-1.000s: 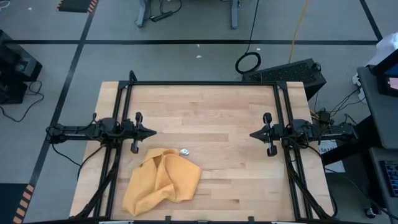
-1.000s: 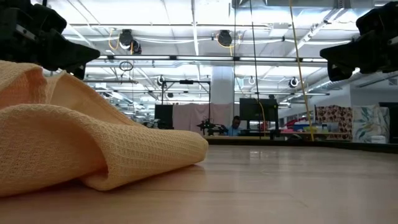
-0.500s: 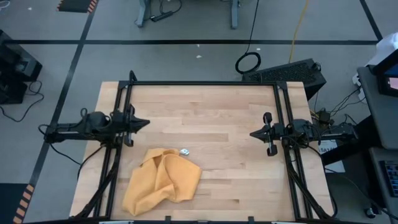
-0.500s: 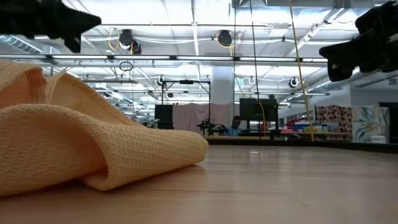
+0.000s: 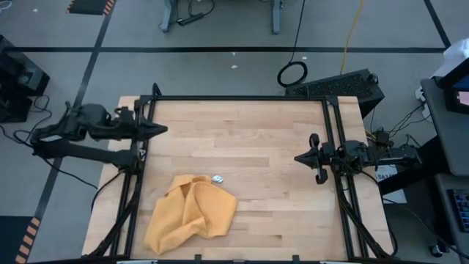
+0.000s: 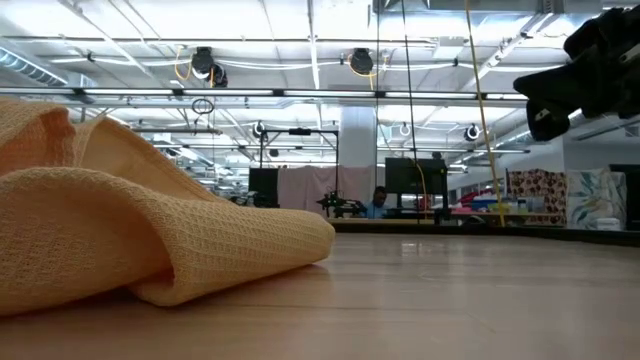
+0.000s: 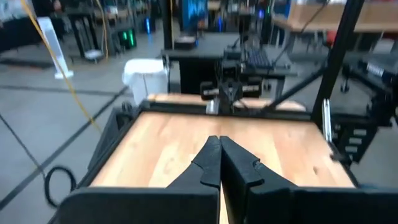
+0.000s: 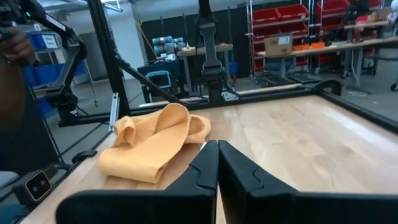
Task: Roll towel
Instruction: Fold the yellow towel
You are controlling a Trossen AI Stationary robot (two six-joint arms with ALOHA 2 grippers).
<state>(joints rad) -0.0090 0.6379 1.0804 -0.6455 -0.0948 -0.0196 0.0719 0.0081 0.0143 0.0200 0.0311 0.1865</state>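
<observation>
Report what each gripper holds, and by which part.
Nothing is held. The left gripper and right gripper are both shut on nothing; the towel lies crumpled, untouched.

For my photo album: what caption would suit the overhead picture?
Crumpled yellow towel on a wooden table, both robot grippers, left and right, shut and clear of it.

Low view: towel [image 6: 120, 230] cut off at the 9 o'clock edge, so its far-side folds and underside are hidden. Right gripper [image 6: 545, 105] clipped at the 3 o'clock edge. Left wrist view is blurred, background gear unreadable. High view: small white tag [image 5: 218, 178] too small to read.
</observation>
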